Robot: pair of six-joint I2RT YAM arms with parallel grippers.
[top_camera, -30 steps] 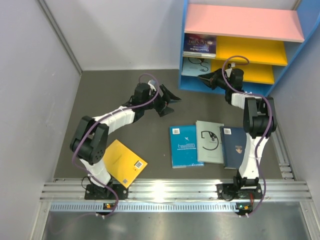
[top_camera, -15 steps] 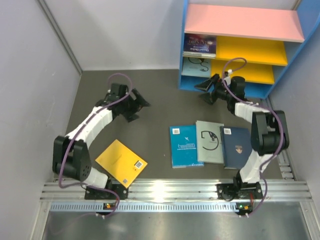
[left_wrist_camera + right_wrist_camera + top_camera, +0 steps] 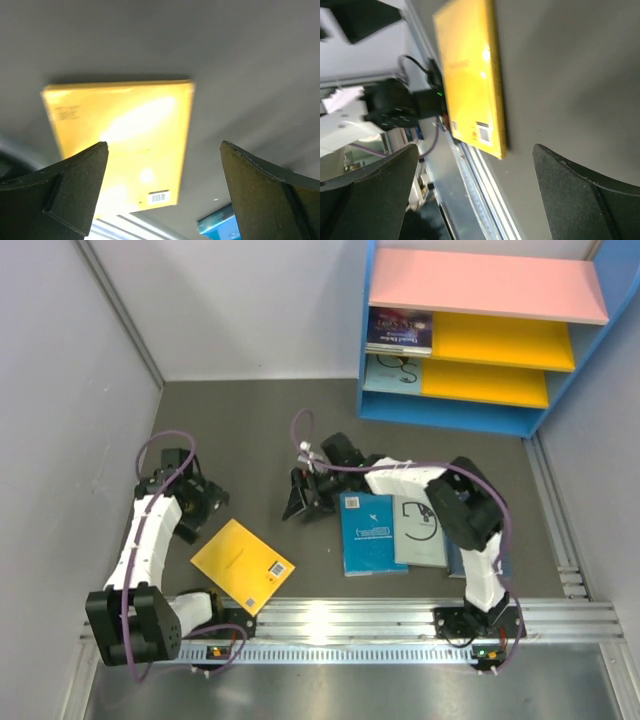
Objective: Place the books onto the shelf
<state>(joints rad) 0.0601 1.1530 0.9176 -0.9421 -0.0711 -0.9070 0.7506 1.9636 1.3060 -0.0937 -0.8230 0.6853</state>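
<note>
A yellow-orange book lies flat on the floor near the front rail, also in the left wrist view and the right wrist view. My left gripper hovers open just beyond its far corner, empty. A teal-blue book and a grey-green book lie side by side. A navy book to their right is almost wholly covered by my right arm. My right gripper stands open and empty, left of the teal-blue book. On the shelf lie a purple book and a light blue book.
The aluminium rail runs along the near edge, with both arm bases on it. Grey walls close in the left and back. The shelf's blue side panel stands at the far right.
My right gripper opened, left the shelf and swung down-left to the middle of the floor. My left arm pulled back to the left, toward the yellow-orange book.
</note>
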